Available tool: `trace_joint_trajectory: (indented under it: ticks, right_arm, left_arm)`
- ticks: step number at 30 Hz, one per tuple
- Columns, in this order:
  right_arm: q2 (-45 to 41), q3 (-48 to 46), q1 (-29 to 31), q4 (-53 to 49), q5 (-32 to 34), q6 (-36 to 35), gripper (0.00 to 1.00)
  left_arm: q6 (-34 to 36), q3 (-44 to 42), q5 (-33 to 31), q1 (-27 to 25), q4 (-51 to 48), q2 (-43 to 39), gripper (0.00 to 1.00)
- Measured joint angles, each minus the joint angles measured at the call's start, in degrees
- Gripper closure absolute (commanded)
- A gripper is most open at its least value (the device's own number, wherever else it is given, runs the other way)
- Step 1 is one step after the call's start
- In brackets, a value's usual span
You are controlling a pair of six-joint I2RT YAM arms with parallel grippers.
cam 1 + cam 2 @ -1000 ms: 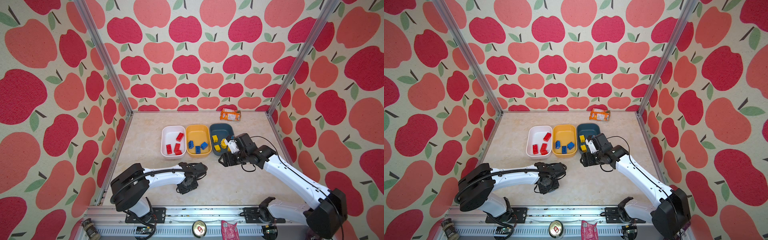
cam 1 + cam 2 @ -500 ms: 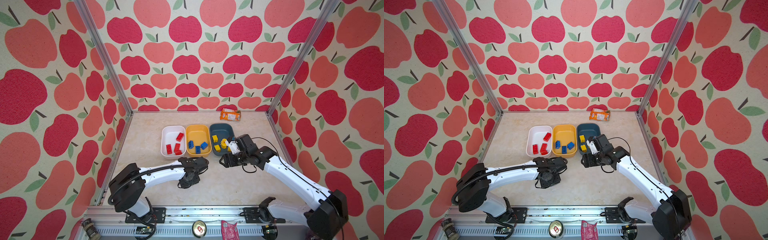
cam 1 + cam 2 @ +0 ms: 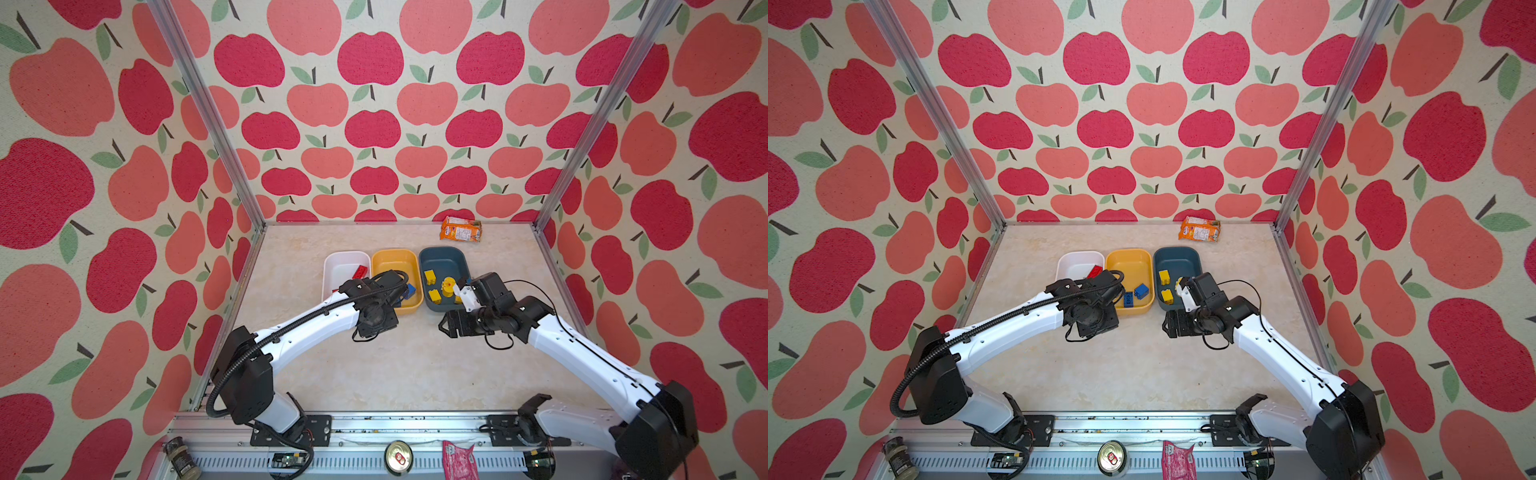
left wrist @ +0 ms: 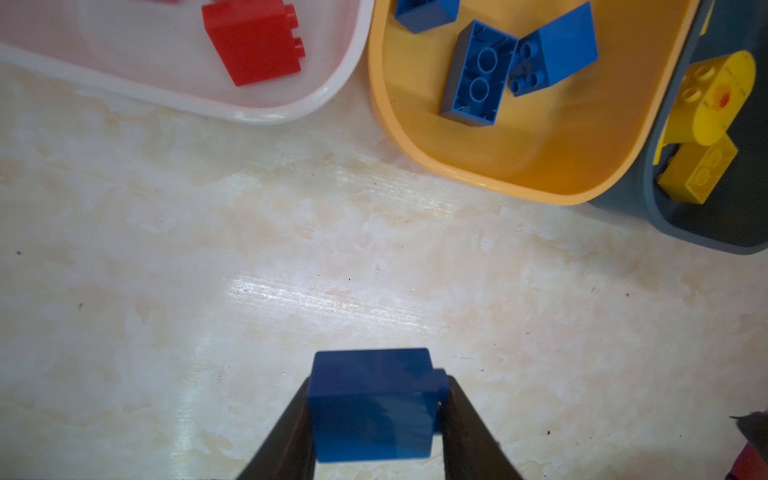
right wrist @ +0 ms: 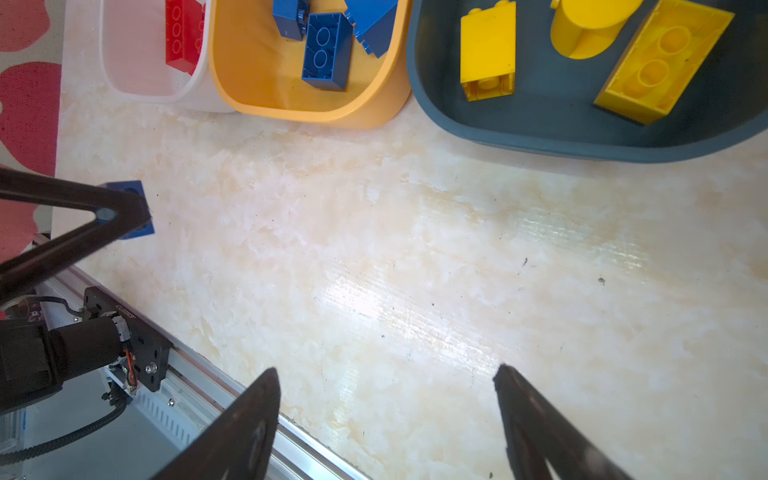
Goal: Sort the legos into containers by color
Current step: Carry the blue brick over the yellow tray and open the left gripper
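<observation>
My left hand (image 4: pixel 377 384) is about half open. Both fingers (image 4: pixel 289 436) pinch a blue brick (image 4: pixel 370 419) by opposite sides. Its studs face sideways toward one finger, and it looks too squarish for me to call a long axis. It hangs over bare tabletop (image 4: pixel 166 249), just short of the white tub (image 4: pixel 266 114) and yellow tub (image 4: pixel 519 189). In the yellow tub a longer blue brick (image 4: pixel 476 75) lies underside up, its length running across the row of tubs. My right hand (image 5: pixel 386 372) is spread wide and empty, over the tabletop in front of the dark blue-grey tub (image 5: pixel 540 143), which holds the yellow bricks (image 5: pixel 488 54).
</observation>
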Motion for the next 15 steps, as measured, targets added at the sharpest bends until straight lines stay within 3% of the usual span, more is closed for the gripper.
trace_joint_trajectory:
  ticks: [6,15]
  right_arm:
    - [-1.8,-2.1,0.0,0.0,0.5,2.3,0.03]
    - [-4.4,-3.7,0.0,0.4,2.1,5.5,0.01]
  left_arm:
    - [7.4,7.9,1.4,4.9,-0.6,4.0,0.61]
    - [16.8,19.9,5.6,10.4,-0.2,15.7,0.6]
